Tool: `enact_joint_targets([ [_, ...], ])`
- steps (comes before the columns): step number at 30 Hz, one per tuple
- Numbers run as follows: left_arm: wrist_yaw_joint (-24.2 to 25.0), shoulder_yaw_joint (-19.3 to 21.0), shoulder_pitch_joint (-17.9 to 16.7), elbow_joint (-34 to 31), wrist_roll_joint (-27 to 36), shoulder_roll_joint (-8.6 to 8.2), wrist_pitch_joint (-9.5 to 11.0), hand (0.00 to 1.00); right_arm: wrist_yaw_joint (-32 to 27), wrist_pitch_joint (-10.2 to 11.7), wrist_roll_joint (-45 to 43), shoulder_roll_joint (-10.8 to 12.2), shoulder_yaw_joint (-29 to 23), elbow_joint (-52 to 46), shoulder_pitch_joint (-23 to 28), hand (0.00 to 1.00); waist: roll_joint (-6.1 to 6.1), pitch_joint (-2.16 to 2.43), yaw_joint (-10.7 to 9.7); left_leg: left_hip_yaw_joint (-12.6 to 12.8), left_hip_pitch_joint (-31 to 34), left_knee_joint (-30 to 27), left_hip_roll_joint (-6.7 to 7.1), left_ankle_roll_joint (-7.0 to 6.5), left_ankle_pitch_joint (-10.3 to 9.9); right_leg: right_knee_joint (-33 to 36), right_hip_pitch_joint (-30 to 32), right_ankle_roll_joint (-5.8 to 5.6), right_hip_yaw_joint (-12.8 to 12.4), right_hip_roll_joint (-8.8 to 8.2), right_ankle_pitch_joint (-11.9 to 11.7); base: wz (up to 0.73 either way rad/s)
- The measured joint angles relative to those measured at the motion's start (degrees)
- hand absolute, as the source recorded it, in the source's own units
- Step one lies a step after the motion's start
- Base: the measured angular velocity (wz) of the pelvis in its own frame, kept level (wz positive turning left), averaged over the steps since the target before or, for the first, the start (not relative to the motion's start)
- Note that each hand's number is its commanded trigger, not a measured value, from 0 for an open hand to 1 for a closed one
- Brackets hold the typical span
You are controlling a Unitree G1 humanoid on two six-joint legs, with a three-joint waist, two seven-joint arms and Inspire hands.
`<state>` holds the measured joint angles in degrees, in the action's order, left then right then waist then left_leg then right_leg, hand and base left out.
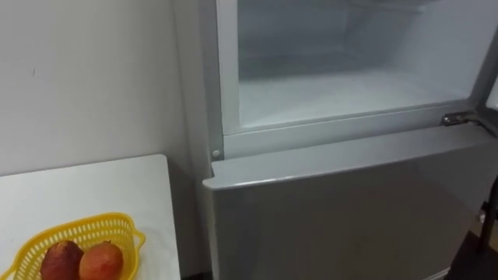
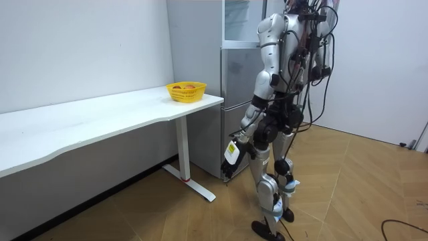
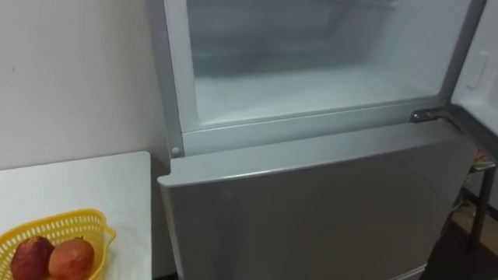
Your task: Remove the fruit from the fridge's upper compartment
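The upper fridge compartment (image 1: 342, 93) stands open in front of me. Its white inside is bare as far as I see, and its top is cut off. The open upper door (image 3: 482, 74) shows at the right edge, with its hinge (image 1: 455, 119) below. The grey lower door (image 1: 342, 210) is closed. In the room view I stand upright close to the fridge (image 2: 237, 27), facing it. My left hand (image 2: 245, 132) hangs down by my thigh.
A white table (image 1: 93, 187) adjoins the fridge on my left, against the wall. Near its corner sits a yellow basket (image 1: 78, 233) holding two red fruits (image 1: 101, 260). The table (image 2: 100, 114) runs far toward the room view's left. Wooden floor lies behind me.
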<state>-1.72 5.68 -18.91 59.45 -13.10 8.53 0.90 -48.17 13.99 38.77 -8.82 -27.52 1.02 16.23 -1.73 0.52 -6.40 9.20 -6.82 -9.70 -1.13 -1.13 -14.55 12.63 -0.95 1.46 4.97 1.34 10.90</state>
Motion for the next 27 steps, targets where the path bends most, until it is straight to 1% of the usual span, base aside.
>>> enact_joint_targets([
  [2,0.12,1.38,-0.92,-0.9,-0.01,0.27,-0.01,0.0,-0.16,0.0,3.17,-1.72,-1.55,-1.35,-0.31,0.0,-0.6,-0.09,0.18,0.05,-0.57,0.05,0.01,0.0,0.0,-0.1,-0.11,0.01,-0.13,0.0,0.16,-0.02],
  [4,0.12,2.17,-1.11,-1.2,-0.04,0.39,0.0,0.0,0.09,0.01,4.35,-2.78,-2.38,-2.51,-0.7,0.0,-1.03,-0.17,-0.03,0.26,-0.76,0.09,0.02,0.0,0.0,-0.07,-0.07,0.0,-0.34,0.02,0.29,-0.03],
  [7,0.11,2.58,-1.06,-1.41,-0.03,0.86,0.64,0.0,0.5,0.49,11.71,-4.38,-4.48,-4.47,-1.64,0.0,-1.44,-0.2,-0.42,0.16,-0.73,0.11,0.02,0.0,0.0,-0.11,-0.08,0.0,-0.22,-0.01,0.29,0.01],
  [9,0.11,2.75,-1.07,-1.4,-0.04,1.22,0.9,0.0,0.76,0.48,15.87,-4.97,-5.94,-4.57,-3.03,0.0,-1.66,-0.2,-0.99,0.11,-0.63,0.13,0.04,0.0,0.0,-0.08,-0.11,0.0,-0.2,-0.01,0.29,0.02],
  [11,0.15,4.21,-1.09,-1.84,-0.1,1.21,1.12,0.0,1.45,0.49,20.26,-5.68,-8.19,-4.95,-4.18,0.0,-1.81,-0.22,-1.5,0.14,-0.41,0.19,0.05,0.0,0.0,-0.01,-0.05,0.0,-0.23,-0.02,0.29,0.0],
  [14,0.16,5.95,-1.19,-2.92,-0.08,1.22,1.3,0.0,3.44,0.82,24.96,-6.88,-10.9,-5.23,-4.45,0.0,-2.07,-0.21,-1.56,0.14,-0.33,0.18,0.04,0.01,0.0,0.04,-0.01,0.0,-0.25,-0.01,0.29,0.0],
  [16,0.15,6.72,-1.2,-3.27,-0.07,1.16,1.59,0.0,4.65,0.93,26.8,-7.12,-11.97,-6.23,-4.52,0.0,-2.18,-0.18,-1.56,0.15,-0.07,0.16,0.04,0.0,0.0,0.07,0.22,0.0,-0.29,0.01,0.29,0.0],
  [21,0.12,7.14,-1.4,-3.89,-0.1,1.08,1.72,0.0,7.42,1.01,26.78,-7.18,-12.67,-8.87,-4.57,0.0,-2.28,-0.14,-1.85,0.18,0.32,0.1,0.03,0.0,0.0,0.15,0.76,0.01,-0.31,0.02,0.28,0.0],
  [27,-0.04,7.66,-1.6,-3.97,-0.1,1.06,1.89,0.0,9.6,1.0,29.75,-7.18,-12.64,-13.3,-5.07,0.0,-2.12,-0.17,-1.04,0.42,0.11,0.11,-0.08,0.01,0.0,0.37,0.8,0.04,-0.55,0.14,0.26,0.0],
])
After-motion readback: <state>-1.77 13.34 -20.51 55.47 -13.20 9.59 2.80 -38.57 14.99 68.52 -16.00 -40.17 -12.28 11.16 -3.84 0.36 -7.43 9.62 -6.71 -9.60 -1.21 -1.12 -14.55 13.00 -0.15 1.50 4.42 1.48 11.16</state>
